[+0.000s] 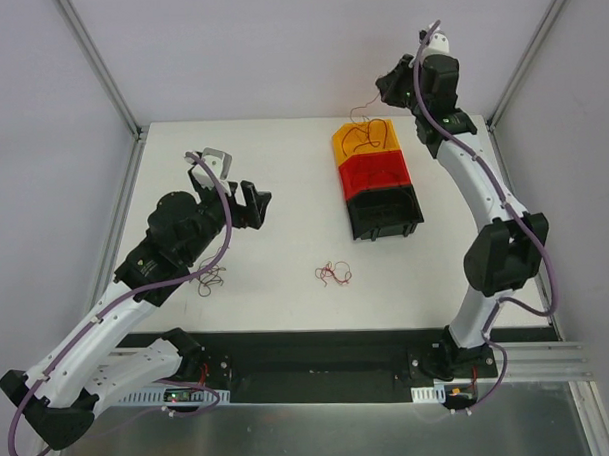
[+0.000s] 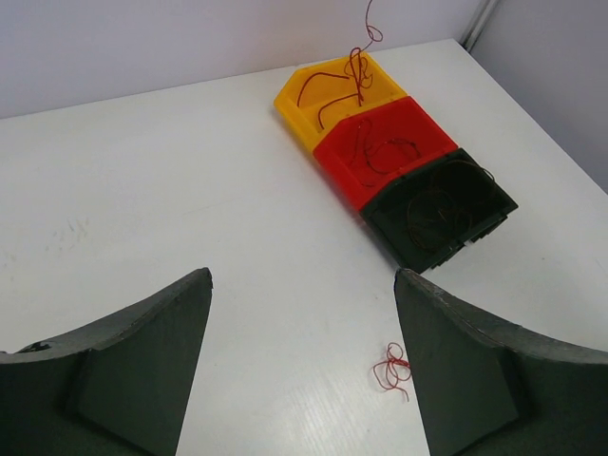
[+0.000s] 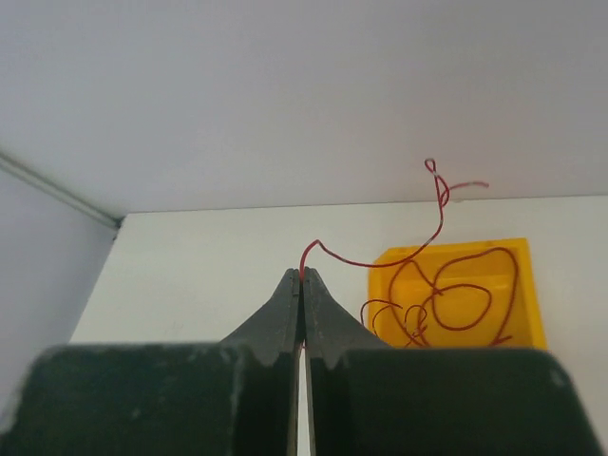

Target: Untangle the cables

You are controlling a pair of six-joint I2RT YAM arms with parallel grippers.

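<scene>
My right gripper point(image 1: 392, 89) point(image 3: 302, 274) is shut on one end of a thin red cable point(image 3: 380, 258), held above the back of the table. The cable's other end hangs over the yellow bin point(image 1: 383, 137) point(image 3: 530, 285), where more red-brown cables point(image 3: 456, 296) lie coiled. A small red tangle point(image 1: 334, 274) point(image 2: 392, 369) lies on the table in front of the bins. A dark tangle point(image 1: 208, 281) lies beside the left arm. My left gripper point(image 1: 231, 187) point(image 2: 302, 277) is open and empty above the table, left of the red tangle.
The yellow bin, a red bin point(image 1: 376, 173) point(image 2: 385, 152) and a black bin point(image 1: 384, 213) point(image 2: 442, 204) stand in a row at the back right, each holding thin wires. Frame posts point(image 1: 99, 65) stand at the back corners. A black rail point(image 1: 309, 363) runs along the near edge.
</scene>
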